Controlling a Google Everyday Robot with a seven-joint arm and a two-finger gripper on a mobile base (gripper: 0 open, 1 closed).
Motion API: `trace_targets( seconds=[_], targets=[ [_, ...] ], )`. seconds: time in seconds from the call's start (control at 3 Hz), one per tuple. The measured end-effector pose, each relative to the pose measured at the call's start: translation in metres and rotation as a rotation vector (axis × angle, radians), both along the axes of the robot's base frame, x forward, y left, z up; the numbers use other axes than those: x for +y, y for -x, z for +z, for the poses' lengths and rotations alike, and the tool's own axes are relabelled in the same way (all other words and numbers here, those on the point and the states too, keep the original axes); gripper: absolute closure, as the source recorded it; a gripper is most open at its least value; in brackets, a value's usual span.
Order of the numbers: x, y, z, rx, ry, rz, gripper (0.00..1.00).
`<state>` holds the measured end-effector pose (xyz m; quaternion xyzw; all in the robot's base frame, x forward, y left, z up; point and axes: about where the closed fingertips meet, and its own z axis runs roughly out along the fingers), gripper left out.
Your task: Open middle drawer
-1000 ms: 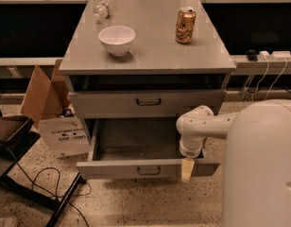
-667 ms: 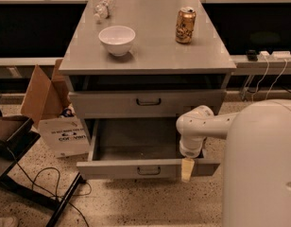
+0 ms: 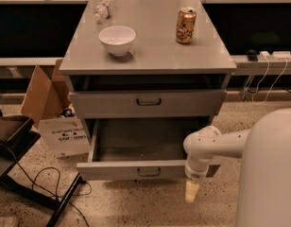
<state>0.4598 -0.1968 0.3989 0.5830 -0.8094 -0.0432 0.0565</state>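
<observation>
The middle drawer (image 3: 117, 170) stays partly out, while the end effector (image 3: 192, 191) has sunk just below its front. Whether the end effector is wide or narrow cannot be told. The task looks not quite done.

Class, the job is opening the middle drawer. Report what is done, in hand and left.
Done: the middle drawer stands pulled well out, its grey inside showing. In hand: the gripper hangs at the drawer front's right end, off the handle. Left: probably pulling the drawer out further.
</observation>
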Motion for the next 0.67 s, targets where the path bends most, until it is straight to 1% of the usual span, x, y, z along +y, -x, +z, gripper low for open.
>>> trace_targets(
  seconds=[0.67],
  targets=[
    [-0.0001,-0.0024,0.0120,0.000,0.000,0.000,0.65]
  ],
)
